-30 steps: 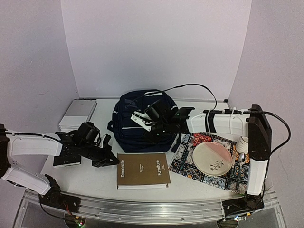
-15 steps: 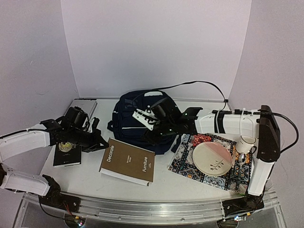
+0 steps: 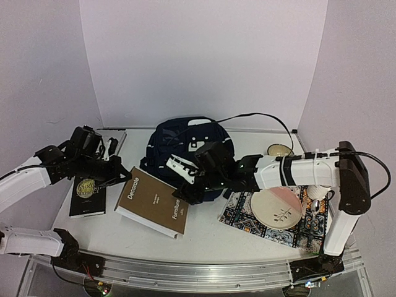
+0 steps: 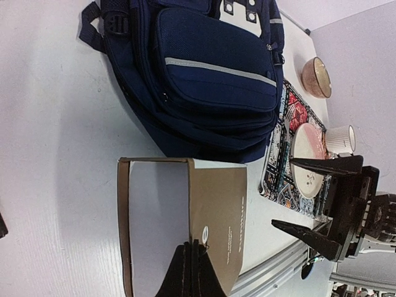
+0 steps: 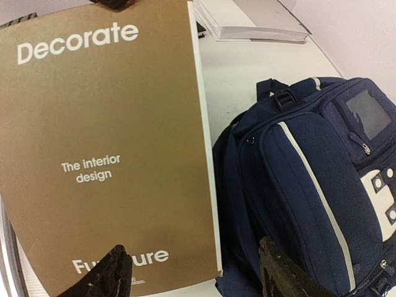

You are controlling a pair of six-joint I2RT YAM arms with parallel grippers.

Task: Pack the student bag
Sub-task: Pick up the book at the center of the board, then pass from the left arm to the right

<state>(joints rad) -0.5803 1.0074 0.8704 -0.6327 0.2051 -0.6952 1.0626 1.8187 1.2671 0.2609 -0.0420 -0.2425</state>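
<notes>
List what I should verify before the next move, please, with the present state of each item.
1. Grip of the left gripper on the brown book: ok, shut on its edge.
2. Is the right gripper free: ok, open and empty.
3. Is the student bag open: not ok, no open compartment shows.
4. Way from book to bag: not ok, the right gripper hangs between them.
5. Book fully off the table: cannot tell.

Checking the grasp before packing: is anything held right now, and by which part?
The left fingers pinch the book by its short edge at the "Decorate" end. The right fingers are open and hold nothing.
</notes>
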